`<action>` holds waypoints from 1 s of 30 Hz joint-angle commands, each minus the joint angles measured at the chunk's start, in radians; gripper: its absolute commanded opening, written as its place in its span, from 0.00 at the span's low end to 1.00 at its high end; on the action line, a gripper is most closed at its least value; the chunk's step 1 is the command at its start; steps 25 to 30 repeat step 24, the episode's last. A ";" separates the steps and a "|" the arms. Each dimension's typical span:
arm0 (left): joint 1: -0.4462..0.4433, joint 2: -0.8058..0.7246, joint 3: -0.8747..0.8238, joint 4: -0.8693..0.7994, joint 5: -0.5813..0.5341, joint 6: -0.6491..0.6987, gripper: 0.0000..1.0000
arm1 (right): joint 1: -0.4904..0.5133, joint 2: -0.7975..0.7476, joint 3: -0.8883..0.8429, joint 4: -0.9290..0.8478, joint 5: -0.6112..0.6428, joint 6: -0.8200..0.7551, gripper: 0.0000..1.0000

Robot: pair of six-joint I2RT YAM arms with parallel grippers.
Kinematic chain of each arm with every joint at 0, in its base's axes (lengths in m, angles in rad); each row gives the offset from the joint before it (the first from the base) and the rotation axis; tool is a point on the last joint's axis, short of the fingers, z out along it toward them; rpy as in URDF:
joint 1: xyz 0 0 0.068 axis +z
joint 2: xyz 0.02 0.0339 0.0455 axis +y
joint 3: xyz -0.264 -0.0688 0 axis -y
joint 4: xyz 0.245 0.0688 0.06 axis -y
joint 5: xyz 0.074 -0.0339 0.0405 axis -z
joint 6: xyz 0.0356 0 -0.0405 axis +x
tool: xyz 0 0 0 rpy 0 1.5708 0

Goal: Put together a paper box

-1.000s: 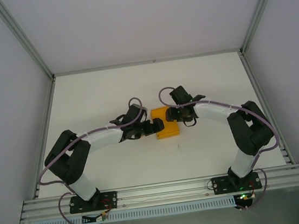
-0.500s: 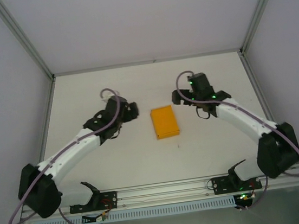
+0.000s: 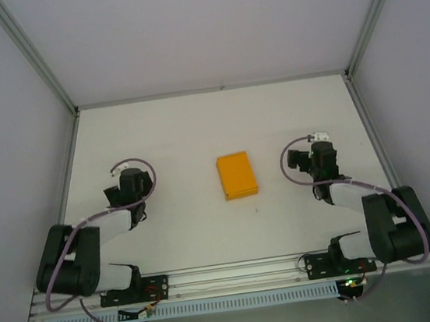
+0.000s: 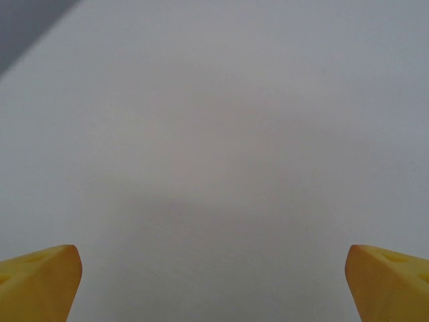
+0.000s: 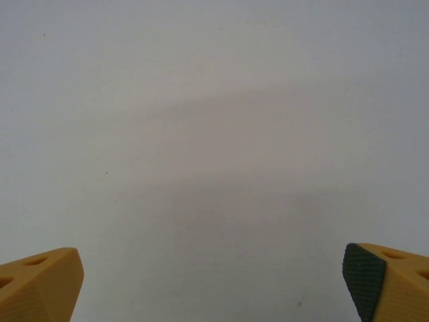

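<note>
The box [image 3: 236,175] is lying flat in the middle of the white tabletop [image 3: 195,124]. It is orange-yellow and is looking like a small closed block. Its long sides are running away from the arms, and its far end is leaning a little to the left.

The left tool [image 3: 123,189] is sitting well to the left of the box. The right tool [image 3: 318,158] is sitting well to the right of the box. Both are well apart from the box and about level with it. Each arm is folding back on itself, on its own side of the box, and a purple cable [image 3: 139,167] is looping over each one.

In the left wrist view, two yellow fingers [image 4: 39,283] are peeking in at the bottom corners, far apart, and white tabletop is showing between them. So the left tool is released.

In the right wrist view, two yellow fingers [image 5: 39,283] are also sitting far apart at the bottom corners. The one on the right is wearing a dark bumpy pad [image 5: 363,282]. The right tool is released too.

A metal rail [image 3: 236,272] is running across the near side of the box, where the arms are bolted on. Grey walls [image 3: 10,155] are standing to the left, to the right and behind the box.
</note>
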 commanded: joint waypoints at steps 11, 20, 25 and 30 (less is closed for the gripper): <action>0.106 0.183 -0.009 0.458 0.320 0.136 1.00 | -0.101 0.212 0.023 0.400 -0.199 0.004 1.00; 0.108 0.191 -0.014 0.488 0.319 0.138 1.00 | -0.103 0.208 0.028 0.378 -0.242 -0.012 1.00; 0.108 0.191 -0.016 0.490 0.320 0.138 1.00 | -0.101 0.210 0.026 0.387 -0.242 -0.011 1.00; 0.108 0.191 -0.016 0.490 0.320 0.138 1.00 | -0.101 0.210 0.026 0.387 -0.242 -0.011 1.00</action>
